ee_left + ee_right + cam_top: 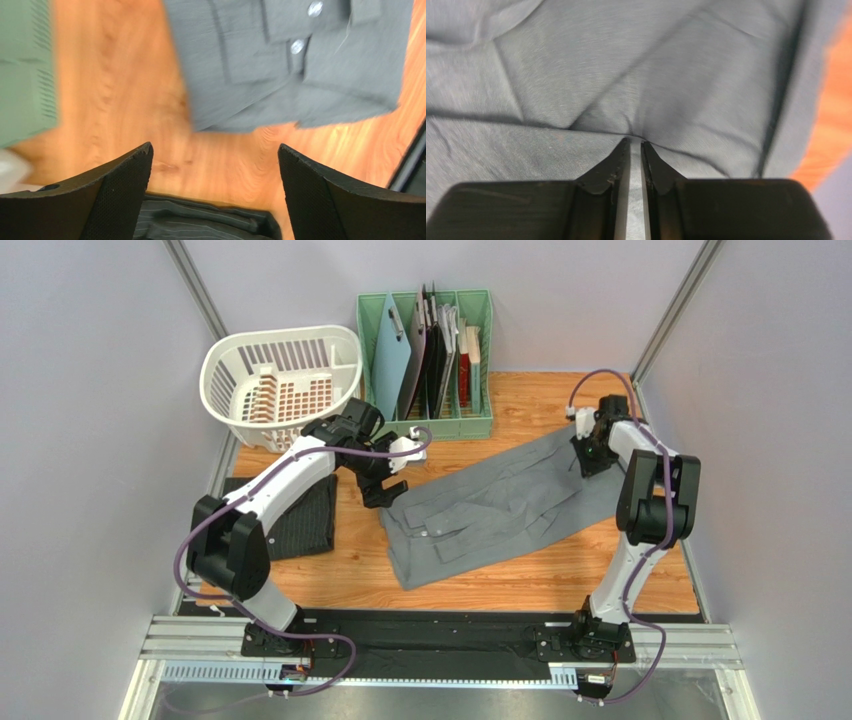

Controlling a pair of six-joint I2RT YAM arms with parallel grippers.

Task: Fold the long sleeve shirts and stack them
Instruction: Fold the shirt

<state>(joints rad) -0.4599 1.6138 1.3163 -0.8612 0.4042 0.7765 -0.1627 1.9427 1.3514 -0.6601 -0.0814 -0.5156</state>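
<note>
The wooden table (330,575) carries both garments. The grey shirt (490,510) is the bigger spread: a long diagonal band running from just ahead of the left gripper (383,490) out to the right gripper (590,458), which sits on its far end. Its sides look turned in toward the button placket, though the overhead view is too coarse to say how neatly. It has not been folded down its length.

The pinstriped charcoal shirt (305,525) lies behind and below the left gripper, under that arm's forearm. It is a compact dark rectangle that reads as already folded. The two shirts are apart, with bare wood between them, so nothing is stacked.

By my reckoning, one shirt is done. The grey one is partway, with its lengthwise folds and the stacking left.

The left gripper hangs spread wide and empty over bare wood, with the grey shirt's collar end just in front of its fingertips. The right gripper is clenched almost closed, over the grey cloth with nothing between its tips.
</note>
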